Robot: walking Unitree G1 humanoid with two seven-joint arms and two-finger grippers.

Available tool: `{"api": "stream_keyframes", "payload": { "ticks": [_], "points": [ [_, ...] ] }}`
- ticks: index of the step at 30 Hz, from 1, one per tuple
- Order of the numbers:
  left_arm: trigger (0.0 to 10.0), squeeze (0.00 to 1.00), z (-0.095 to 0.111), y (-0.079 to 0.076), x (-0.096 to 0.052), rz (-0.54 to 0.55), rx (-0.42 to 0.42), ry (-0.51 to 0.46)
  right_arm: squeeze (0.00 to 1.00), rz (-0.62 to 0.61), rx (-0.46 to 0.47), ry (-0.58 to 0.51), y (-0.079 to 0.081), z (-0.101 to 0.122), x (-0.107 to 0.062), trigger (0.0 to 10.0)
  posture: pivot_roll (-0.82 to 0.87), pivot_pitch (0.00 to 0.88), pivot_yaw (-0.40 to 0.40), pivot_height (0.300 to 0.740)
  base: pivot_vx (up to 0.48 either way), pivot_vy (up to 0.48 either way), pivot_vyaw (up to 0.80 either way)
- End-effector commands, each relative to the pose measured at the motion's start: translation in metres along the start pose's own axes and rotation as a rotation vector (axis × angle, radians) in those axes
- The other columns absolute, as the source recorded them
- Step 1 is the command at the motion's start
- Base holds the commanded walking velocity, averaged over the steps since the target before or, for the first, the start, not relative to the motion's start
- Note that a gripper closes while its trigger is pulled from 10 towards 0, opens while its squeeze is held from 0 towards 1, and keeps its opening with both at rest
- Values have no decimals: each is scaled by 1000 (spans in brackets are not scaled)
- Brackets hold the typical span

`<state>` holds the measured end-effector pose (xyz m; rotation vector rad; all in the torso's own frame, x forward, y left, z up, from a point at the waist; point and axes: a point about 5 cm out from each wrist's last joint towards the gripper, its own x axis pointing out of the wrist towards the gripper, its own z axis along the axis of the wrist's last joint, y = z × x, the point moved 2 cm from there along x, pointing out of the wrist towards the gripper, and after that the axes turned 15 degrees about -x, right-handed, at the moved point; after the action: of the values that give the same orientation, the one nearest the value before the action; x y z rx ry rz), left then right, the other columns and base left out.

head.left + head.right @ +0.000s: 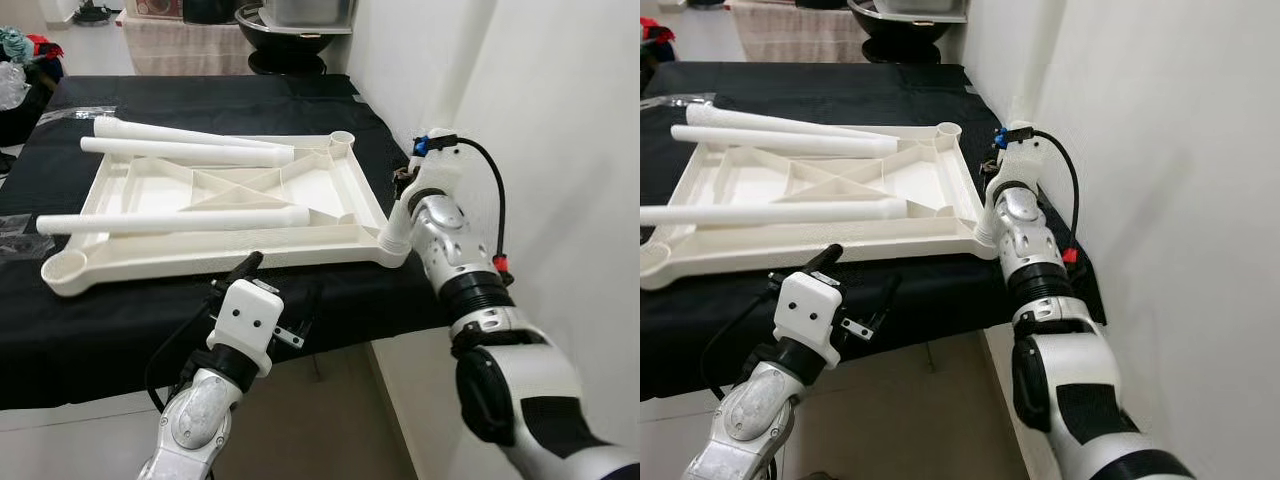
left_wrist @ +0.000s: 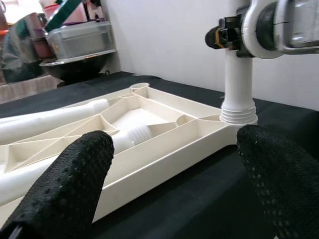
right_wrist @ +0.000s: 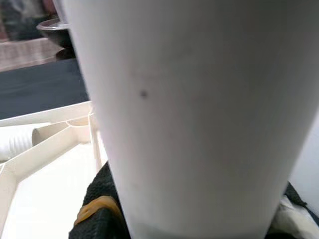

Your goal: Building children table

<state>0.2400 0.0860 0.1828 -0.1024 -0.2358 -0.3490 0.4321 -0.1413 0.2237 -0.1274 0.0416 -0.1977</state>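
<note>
Two silver-grey jointed arms with black collar rings, white boxy wrist housing with small dark screw holes, black looping cables, red and blue connectors, left tool with black pebbled finger pads.

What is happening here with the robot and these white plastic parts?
The robot is assembling a small table. The white tabletop lies upside down on a black cloth. The right end effector holds one leg upright in the near right corner socket. Three more legs lie loose across the tabletop. The left end effector is open, near the front edge, holding nothing.
</note>
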Motion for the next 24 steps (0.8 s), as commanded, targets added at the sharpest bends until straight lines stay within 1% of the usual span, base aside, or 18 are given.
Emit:
{"api": "stream_keyframes", "payload": {
  "ticks": [1, 2, 4, 6, 7, 10, 11, 12, 13, 14, 16, 18, 19, 20, 21, 22, 23, 24],
  "points": [
    [10000, 0, -1, -1, -1, -2, 11, 13, 0, 45, 35, 84, 11, -17, -3, 10000, 86, 83, -109, 740, 0, 0, 0],
    [10000, 0, -1, -1, -1, -2, 11, 14, 0, 86, 37, 54, 21, -11, -4, 10000, 86, 83, -109, 740, 0, 0, 0],
    [10000, 0, -1, -1, -1, -2, 13, 15, 0, 240, 47, -41, 48, 4, -11, 10000, 86, 83, -109, 740, 0, 0, 0],
    [10000, 0, -1, -1, 0, -3, 13, 14, 0, 322, 81, -98, 60, 12, -16, 10000, 82, 83, -111, 740, 0, 0, 0],
    [10000, 0, -1, -1, 0, -4, 12, 14, 1000, 336, 64, -107, 62, 12, -18, 10000, 83, 83, -111, 740, 0, 0, 0],
    [10000, 0, -1, -1, 0, -4, 12, 13, 1000, 379, 71, -102, 66, 11, -20, 10000, 83, 83, -111, 740, 0, 0, 0],
    [10000, 0, -1, -1, 0, -3, 12, 13, 1000, 429, 49, -97, 70, 9, -21, 10000, 84, 82, -108, 740, 0, 0, 0],
    [10000, 0, -1, -1, 0, -2, 12, 13, 0, 525, 50, -97, 77, 8, -24, 10000, 83, 81, -112, 740, 0, 0, 0],
    [10000, 0, -1, -1, 0, -1, 12, 13, 0, 584, 57, -97, 81, 8, -27, 10000, 83, 81, -112, 740, 0, 0, 0],
    [10000, 0, -1, -1, 0, -1, 12, 13, 0, 584, 57, -97, 81, 8, -27, 10000, 83, 81, -112, 740, 0, 0, 0],
    [10000, 0, -1, 0, 0, -1, 14, 13, 0, 768, 50, -126, 88, 11, -34, 10000, 81, 79, -111, 740, 0, 0, 0],
    [10000, 0, -1, 0, 0, -1, 14, 13, 0, 768, 50, -126, 88, 11, -34, 10000, 81, 79, -111, 740, 0, 0, 0],
    [10000, 0, -1, 0, 0, -1, 16, 12, 0, 891, 45, -156, 89, 13, -40, 10000, 84, 74, -115, 740, 0, 0, 0],
    [10000, 0, -1, 0, 0, -1, 16, 12, 0, 891, 45, -156, 89, 13, -40, 10000, 84, 74, -115, 740, 0, 0, 0],
    [10000, 0, -1, 0, 0, 0, 16, 11, 0, 1045, 56, -200, 89, 17, -49, 10000, 86, 74, -114, 740, 0, 0, 0],
    [10000, 0, -1, 0, 0, 0, 16, 11, 0, 1045, 56, -200, 89, 17, -49, 10000, 86, 74, -114, 740, 0, 0, 0],
    [10000, 0, 0, 0, 0, 0, 17, 9, 0, 1209, 35, -283, 85, 22, -62, 10000, 88, 76, -115, 740, 0, 0, 0],
    [10000, 0, 0, 0, 0, 0, 17, 9, 0, 1209, 35, -283, 85, 22, -62, 10000, 88, 76, -115, 740, 0, 0, 0]
  ]
}}
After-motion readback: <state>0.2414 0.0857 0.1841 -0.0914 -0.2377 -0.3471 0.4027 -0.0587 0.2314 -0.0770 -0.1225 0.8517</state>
